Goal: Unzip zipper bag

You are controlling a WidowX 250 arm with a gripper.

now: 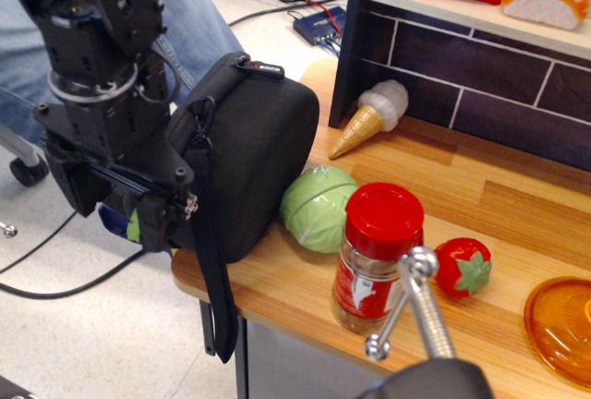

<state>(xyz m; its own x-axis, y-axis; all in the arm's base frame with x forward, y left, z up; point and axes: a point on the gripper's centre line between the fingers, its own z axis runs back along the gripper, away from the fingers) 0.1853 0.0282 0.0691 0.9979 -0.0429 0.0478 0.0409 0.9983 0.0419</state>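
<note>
You see a plain black zipper bag [254, 154] with a black strap [214, 279] and a small red-and-white tag [263, 69]. The gripper [138, 210] is black too. The table [462, 196] is warm wood grain in banded tones. On it: a pale green cabbage [317, 207], a jar [377, 256] with red lid and red label, a red strawberry [464, 267] with green leaves, and an orange plate [559, 330].
</note>
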